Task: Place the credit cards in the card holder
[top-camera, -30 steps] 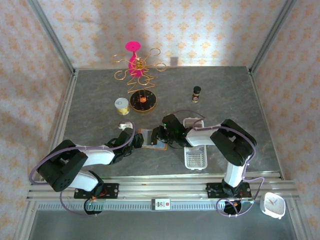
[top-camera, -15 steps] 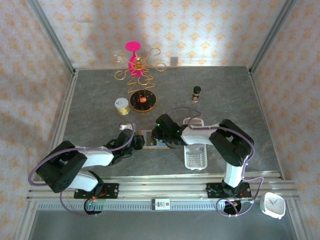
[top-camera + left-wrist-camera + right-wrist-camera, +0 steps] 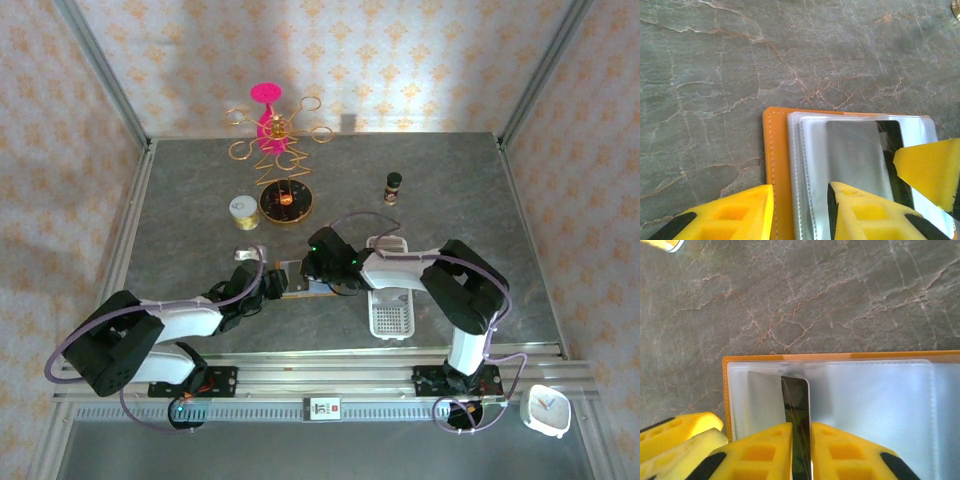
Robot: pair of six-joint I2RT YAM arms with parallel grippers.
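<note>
The card holder (image 3: 296,280) lies open on the table between the arms, orange with clear inner pockets (image 3: 875,400). My right gripper (image 3: 801,450) is closing at the edge of a dark credit card (image 3: 796,400), which lies nearly flat with its far end inside the leftmost clear pocket. From the left wrist the same card (image 3: 860,150) looks grey and shiny under the plastic. My left gripper (image 3: 800,212) stands open astride the holder's orange edge (image 3: 775,165); one finger is beside the holder and the other rests on the pocket. From above, the left gripper (image 3: 272,283) and the right gripper (image 3: 318,268) meet over the holder.
A long white slotted tray (image 3: 390,300) lies just right of the holder under the right arm. Farther back stand a small dark bottle (image 3: 394,186), a gold tin (image 3: 241,208), a round dark disc (image 3: 286,202) and a gold wire stand (image 3: 272,135).
My right gripper has stayed about in place over the card holder and its jaws have narrowed. The left gripper has shifted slightly along the holder's left edge.
</note>
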